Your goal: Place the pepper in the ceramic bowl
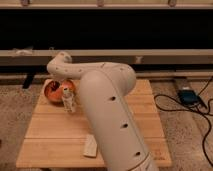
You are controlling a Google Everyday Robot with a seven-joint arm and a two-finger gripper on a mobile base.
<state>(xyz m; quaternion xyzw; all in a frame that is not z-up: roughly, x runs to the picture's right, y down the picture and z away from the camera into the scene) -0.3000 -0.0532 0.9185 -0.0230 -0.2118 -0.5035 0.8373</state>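
The ceramic bowl [51, 90], round with a glossy orange inside, sits at the table's far left corner. My white arm [107, 100] rises from the front of the picture and bends left to a wrist above the bowl. The gripper [62, 86] hangs down from the wrist over the bowl's right part, partly covering it. The dark red pepper shows in the bowl.
A small white upright container [69, 102] stands just in front of the bowl. A pale flat slab [90, 146] lies near the front edge of the wooden table [145, 120]. Cables and a blue device [187, 95] lie on the floor at the right. A dark wall with a rail runs behind.
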